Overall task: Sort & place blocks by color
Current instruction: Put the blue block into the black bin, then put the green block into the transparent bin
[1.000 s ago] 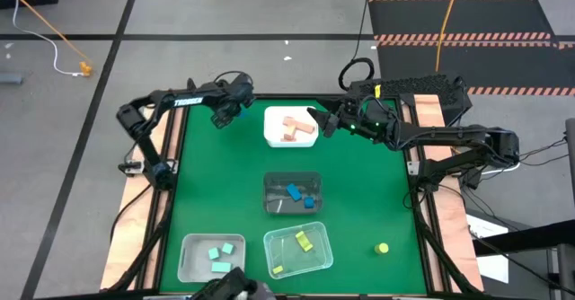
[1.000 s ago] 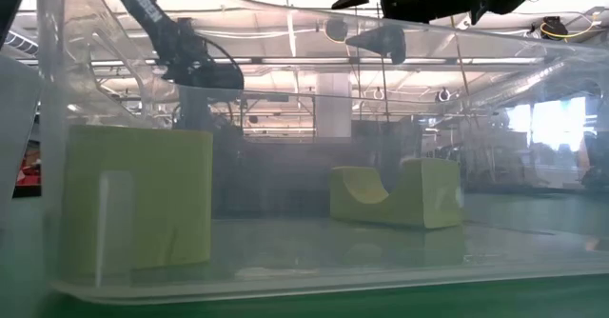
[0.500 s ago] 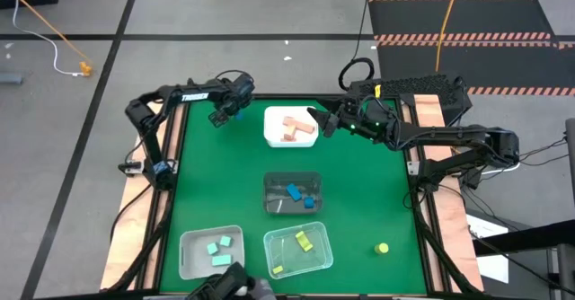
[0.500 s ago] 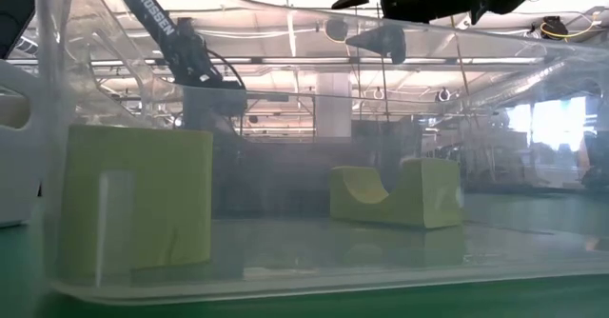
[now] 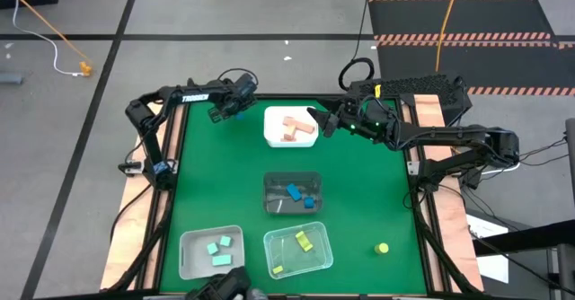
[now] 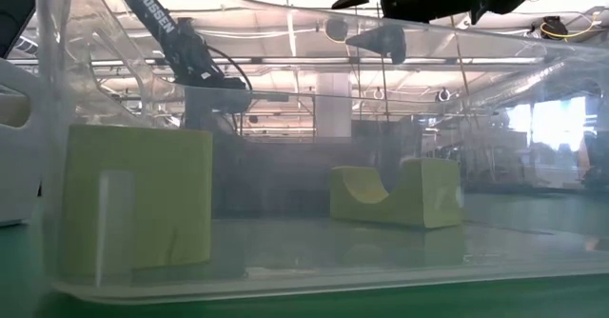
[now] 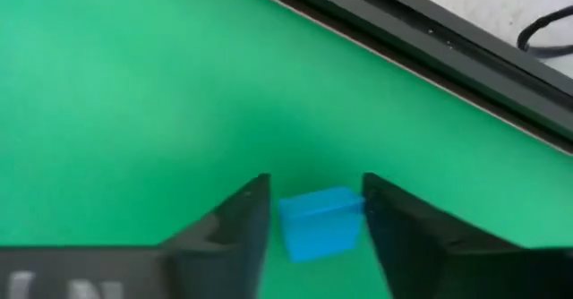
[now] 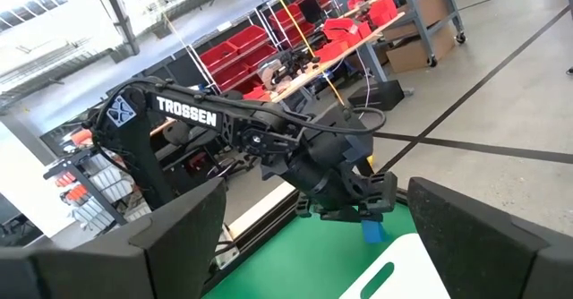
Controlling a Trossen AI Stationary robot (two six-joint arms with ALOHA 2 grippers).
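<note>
Left gripper is closing around a blue block on the far-left green mat.
Right gripper, fingers spread and empty, hovers just right of the white bin holding tan blocks.

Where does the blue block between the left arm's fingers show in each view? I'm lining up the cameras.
High view: blue block at the left pincer, far left of the table, beside the white bin.
Low view: not visible.
Left wrist view: block between the fingers.
Right wrist view: block under the left pincer.
Shared landmark: the left pincer.
</note>
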